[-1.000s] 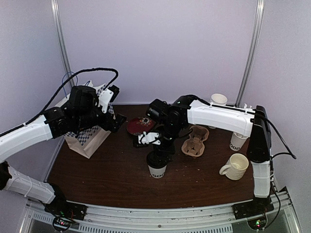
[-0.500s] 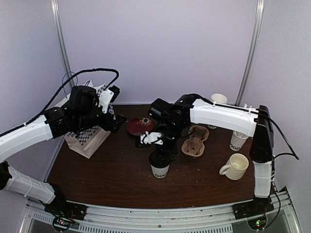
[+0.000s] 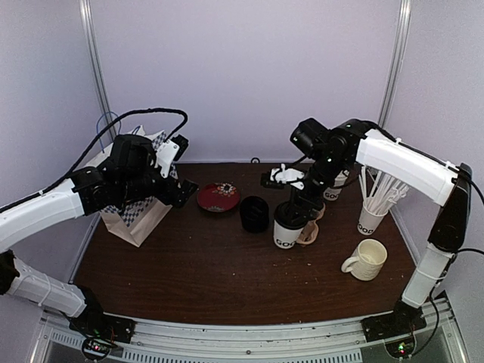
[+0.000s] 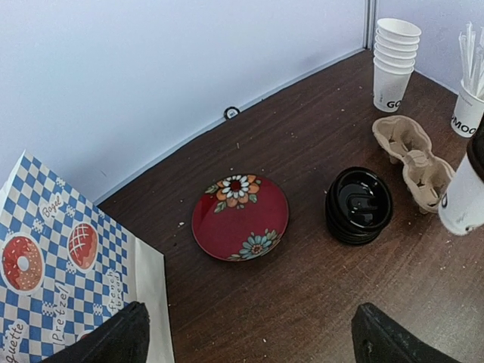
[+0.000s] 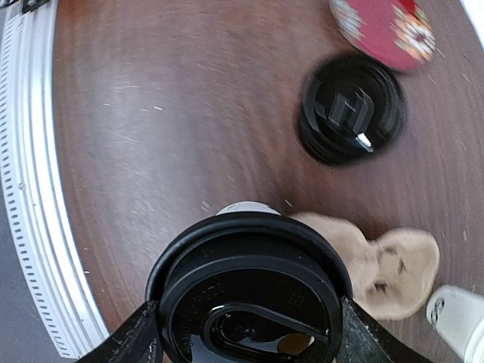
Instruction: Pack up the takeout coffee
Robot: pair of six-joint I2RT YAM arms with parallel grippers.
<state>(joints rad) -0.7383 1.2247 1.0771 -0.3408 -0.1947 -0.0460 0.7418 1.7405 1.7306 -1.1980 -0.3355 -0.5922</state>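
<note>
Dark wooden table (image 3: 189, 265) in a pale-walled booth: one lidded cup (image 3: 286, 233) lettered GOOD, pinched at its black dome lid between the jaws of the right gripper (image 5: 246, 336) and seemingly hanging clear of the wood, the pulp carrier (image 5: 378, 268) just beside and below those jaws. Step judged: carrying the cup to the carrier; next move calls for centring its base over an empty well, lowering it upright, then letting go. Left gripper (image 4: 249, 348), jaws spread wide and empty, paper bag (image 4: 68, 257) just beside them.
</note>
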